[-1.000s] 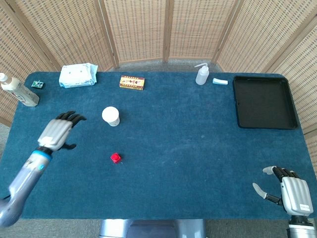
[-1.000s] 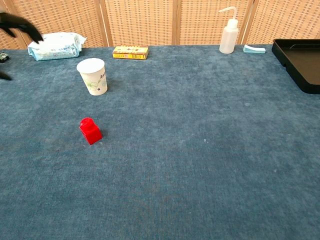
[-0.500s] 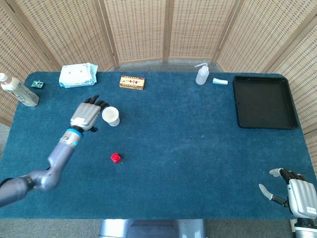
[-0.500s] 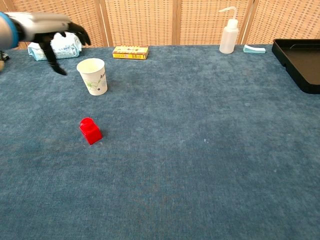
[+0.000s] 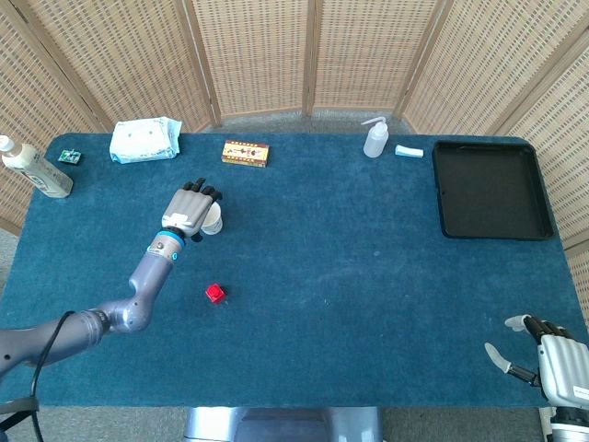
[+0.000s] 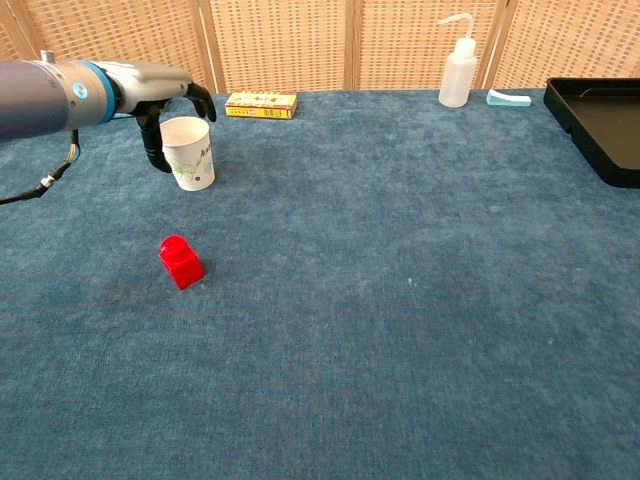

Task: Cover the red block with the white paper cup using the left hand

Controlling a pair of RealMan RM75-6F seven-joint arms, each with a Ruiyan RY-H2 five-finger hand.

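The left hand [image 6: 160,90] reaches across the counter [image 6: 400,300] to the white paper cup [image 6: 190,155], its fingers arched over the rim and its thumb hanging down the cup's near side. It wraps loosely around the cup; whether it presses the cup's wall yet cannot be told, and nothing is lifted.

The cup stands upright, mouth up, and looks empty from the chest view. The red block [image 6: 181,262] sits alone on the counter, nearer the robot than the cup and well apart from it.

Likely risks: a light paper cup may tip or skid if the fingers close unevenly, or crumple under a hard squeeze. It must also be turned mouth-down before covering the block, and could slip during that turn.

The right hand [image 5: 560,357] hovers at the counter's near right corner, fingers spread, holding nothing. The black tray [image 5: 488,235] at the far right appears empty.
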